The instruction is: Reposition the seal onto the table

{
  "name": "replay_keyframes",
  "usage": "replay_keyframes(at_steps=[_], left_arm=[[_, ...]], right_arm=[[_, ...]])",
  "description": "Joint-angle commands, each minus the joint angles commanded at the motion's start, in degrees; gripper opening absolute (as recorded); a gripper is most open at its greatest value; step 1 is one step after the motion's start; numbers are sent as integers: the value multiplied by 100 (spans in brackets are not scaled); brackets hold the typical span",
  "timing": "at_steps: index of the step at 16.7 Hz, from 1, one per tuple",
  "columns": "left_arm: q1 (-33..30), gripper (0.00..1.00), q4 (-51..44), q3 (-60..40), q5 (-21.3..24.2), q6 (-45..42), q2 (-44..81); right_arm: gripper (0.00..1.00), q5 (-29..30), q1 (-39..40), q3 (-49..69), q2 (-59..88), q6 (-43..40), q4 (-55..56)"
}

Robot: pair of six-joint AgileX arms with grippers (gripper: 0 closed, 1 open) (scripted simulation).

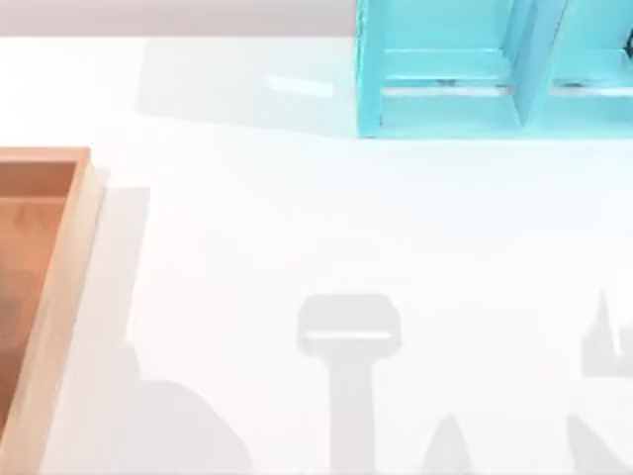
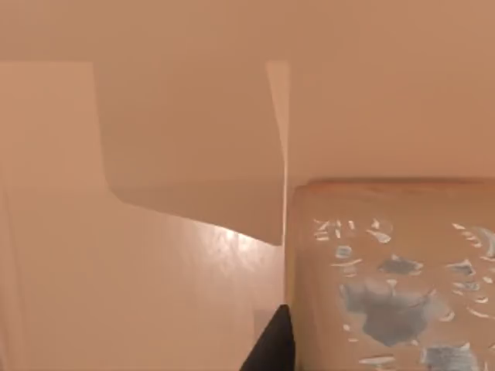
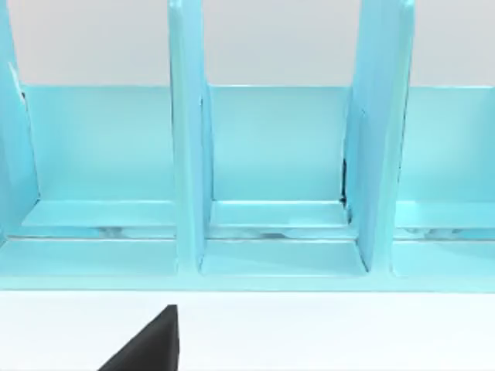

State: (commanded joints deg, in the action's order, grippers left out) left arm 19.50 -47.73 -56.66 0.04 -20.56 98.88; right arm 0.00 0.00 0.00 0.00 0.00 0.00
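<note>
seal: tan-brown block with pale flecked face (image 2: 390, 286) close under left wrist, over orange-brown surface | left gripper fingertip (image 2: 272, 348) beside it, grip cannot tell | rigid, light, smooth: pinch flat sides | right gripper fingertip (image 3: 147, 344) faces turquoise shelf unit (image 1: 495, 69), opening cannot tell | glossy white table (image 1: 297, 218)

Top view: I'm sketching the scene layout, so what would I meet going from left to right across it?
Wooden tray at the left edge → open stretch of white table → turquoise shelf unit at the far right.
</note>
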Motion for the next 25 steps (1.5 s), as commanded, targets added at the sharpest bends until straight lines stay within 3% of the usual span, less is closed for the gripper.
replay_keyframes(at_steps=[10, 15, 19, 25], left_arm=[[13, 0, -63, -35, 11, 12, -9], [-42, 0, -888, -562, 76, 360, -62], [-741, 0, -1917, -1317, 94, 1160, -273], [-2699, 0, -3179, -2287, 29, 2721, -803]], right_arm=[[100, 0, 0, 0, 0, 0, 0], [100, 0, 0, 0, 0, 0, 0], [100, 0, 0, 0, 0, 0, 0], [100, 0, 0, 0, 0, 0, 0]])
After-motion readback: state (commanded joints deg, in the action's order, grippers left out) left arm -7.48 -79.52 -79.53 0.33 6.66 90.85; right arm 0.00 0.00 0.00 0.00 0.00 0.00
